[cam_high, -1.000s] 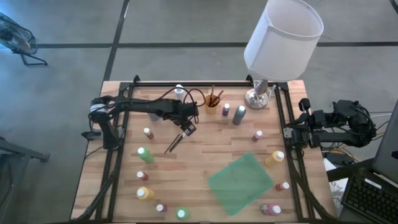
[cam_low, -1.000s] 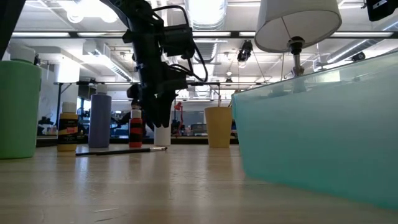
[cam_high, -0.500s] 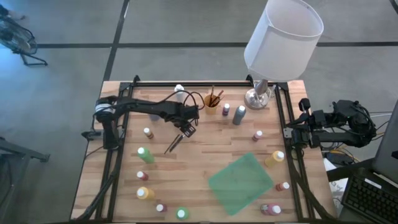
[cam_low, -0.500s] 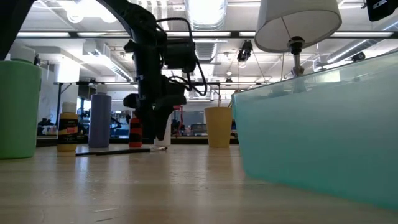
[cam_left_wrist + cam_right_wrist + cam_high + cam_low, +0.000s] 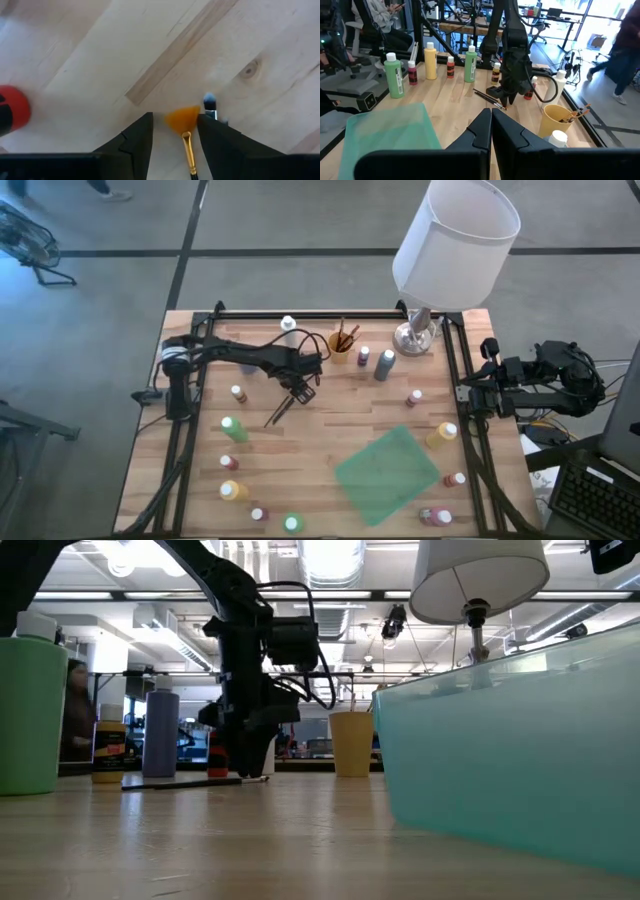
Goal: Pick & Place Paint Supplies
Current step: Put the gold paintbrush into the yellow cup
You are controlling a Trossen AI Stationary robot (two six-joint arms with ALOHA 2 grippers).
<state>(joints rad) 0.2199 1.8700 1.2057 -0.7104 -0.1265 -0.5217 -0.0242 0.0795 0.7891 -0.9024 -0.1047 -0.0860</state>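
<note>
Fan brush (image 5: 186,134) between half-open left hand (image 5: 175,145) fingers, ungripped

- A pale wooden table (image 5: 330,420) with a black frame stood on a grey floor.
- A lamp (image 5: 452,250) with a white shade and a silver base stood at the table's far right corner.
- A translucent green tray (image 5: 387,475) lay on the right half of the tabletop.
- A yellow cup (image 5: 340,352) stood near the far edge, left of the lamp.
- A keyboard (image 5: 598,502) lay beyond the table's right side.
- A seated person (image 5: 379,15) showed in the room behind.
</note>
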